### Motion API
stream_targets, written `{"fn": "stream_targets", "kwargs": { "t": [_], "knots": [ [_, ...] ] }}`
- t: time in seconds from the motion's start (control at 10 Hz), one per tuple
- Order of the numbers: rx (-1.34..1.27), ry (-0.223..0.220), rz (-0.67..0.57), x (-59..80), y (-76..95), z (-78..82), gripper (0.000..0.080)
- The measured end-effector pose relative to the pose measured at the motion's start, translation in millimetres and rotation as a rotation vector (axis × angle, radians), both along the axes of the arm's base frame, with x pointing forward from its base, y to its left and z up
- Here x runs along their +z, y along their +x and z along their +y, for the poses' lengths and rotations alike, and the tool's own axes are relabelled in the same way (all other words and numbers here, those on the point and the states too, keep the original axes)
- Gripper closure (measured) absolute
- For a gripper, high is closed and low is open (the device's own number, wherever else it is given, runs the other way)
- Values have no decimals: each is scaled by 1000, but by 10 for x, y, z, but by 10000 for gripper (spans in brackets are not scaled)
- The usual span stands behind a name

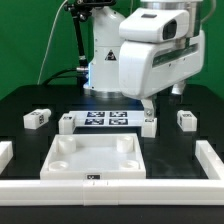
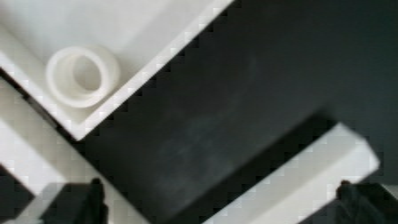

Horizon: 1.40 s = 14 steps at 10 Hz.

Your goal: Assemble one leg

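Several small white legs with black-and-white tags lie on the black table in the exterior view. One leg (image 1: 37, 118) is at the left, one (image 1: 67, 123) is beside the marker board, one (image 1: 148, 125) is right of the board and one (image 1: 186, 120) is at the right. My gripper (image 1: 148, 106) hangs well above the bare table right of the large white panel (image 1: 92, 158), near its front right corner. In the wrist view my gripper (image 2: 217, 203) is open and empty, with the fingertips (image 2: 80, 205) wide apart. No leg shows there.
The marker board (image 1: 107, 120) lies behind the panel. The wrist view shows a panel corner (image 2: 143, 30) with a round socket (image 2: 84, 75) and a white strip (image 2: 294, 175) across the black table. Low white walls (image 1: 210, 165) border the work area at the left, right and front.
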<state>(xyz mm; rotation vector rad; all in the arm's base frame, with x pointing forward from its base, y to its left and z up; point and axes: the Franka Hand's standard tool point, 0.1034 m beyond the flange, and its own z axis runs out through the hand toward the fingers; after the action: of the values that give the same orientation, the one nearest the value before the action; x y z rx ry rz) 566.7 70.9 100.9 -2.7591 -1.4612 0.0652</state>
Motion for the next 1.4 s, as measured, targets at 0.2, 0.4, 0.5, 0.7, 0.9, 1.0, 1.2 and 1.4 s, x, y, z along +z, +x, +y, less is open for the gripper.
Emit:
{"fn": "stream_targets", "kwargs": {
  "t": [0.2,0.4,0.5,0.7,0.9,1.0,1.2,1.4],
  "knots": [
    [166,9,16,-115,-66,-156,150],
    [168,11,17,-147,-71,-191,150],
    [171,12,17,-150,-73,-183,150],
    [198,14,16,-156,-73,-198,150],
    [390,18,-15,-269,-216,-340,150],
    [481,23,-4,-355,-349,-442,150],
    [623,33,3,-452,-523,-694,150],
    [620,32,-11,-471,-584,-784,150]
  ]
}}
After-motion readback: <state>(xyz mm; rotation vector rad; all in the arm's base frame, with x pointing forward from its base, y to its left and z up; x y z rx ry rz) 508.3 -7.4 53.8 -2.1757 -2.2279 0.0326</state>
